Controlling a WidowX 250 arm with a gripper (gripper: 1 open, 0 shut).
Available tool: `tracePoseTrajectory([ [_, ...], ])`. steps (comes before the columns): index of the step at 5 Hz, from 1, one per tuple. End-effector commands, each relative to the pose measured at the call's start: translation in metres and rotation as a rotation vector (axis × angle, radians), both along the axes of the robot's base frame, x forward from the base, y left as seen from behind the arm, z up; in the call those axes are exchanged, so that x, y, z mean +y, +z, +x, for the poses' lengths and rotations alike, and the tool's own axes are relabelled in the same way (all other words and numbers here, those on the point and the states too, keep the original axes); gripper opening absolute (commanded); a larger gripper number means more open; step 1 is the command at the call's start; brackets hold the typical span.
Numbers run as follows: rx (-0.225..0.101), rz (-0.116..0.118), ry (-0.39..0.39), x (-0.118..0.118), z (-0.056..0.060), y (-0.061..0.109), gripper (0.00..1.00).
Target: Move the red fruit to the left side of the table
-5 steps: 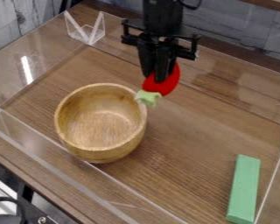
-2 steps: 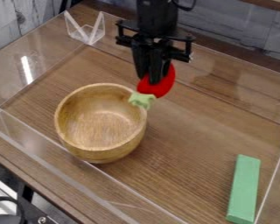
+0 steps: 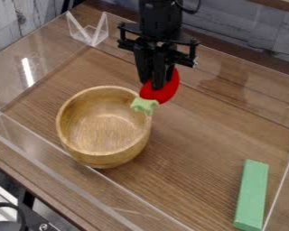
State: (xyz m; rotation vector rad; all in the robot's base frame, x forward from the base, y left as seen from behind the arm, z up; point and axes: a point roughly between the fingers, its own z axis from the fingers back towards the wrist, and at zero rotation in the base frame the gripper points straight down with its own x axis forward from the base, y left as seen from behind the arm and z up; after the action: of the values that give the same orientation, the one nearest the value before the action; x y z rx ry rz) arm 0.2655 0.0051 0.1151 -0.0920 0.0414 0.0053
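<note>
Small red oval toy fruit (image 3: 163, 87) with pale green leafy end, pinched in the closed black gripper (image 3: 161, 79) and hanging just above the far right rim of the round light wooden bowl (image 3: 104, 125), leafy end lowest, by the rim. Beneath, brown wood-grain table (image 3: 201, 153) walled with clear acrylic. Long matte green rectangular block (image 3: 251, 195) lying well apart at the near right. Clear folded plastic piece (image 3: 87, 28) at the far left.
</note>
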Motion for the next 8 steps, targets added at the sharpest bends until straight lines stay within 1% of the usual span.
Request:
tracePoseTrajectory([
  [1,-0.062,0.006,-0.001,-0.001,0.002,0.014,0.00],
  [4,-0.075,0.003,-0.015,-0.008,0.000,0.010,0.00],
  [5,-0.097,0.014,0.039,0.017,0.007,0.015,0.00],
  [6,-0.116,0.026,0.080,0.056,0.012,0.015,0.00],
  [7,-0.127,0.038,0.098,0.094,0.016,0.013,0.00],
  [8,-0.126,0.053,0.110,0.126,0.023,0.006,0.00],
])
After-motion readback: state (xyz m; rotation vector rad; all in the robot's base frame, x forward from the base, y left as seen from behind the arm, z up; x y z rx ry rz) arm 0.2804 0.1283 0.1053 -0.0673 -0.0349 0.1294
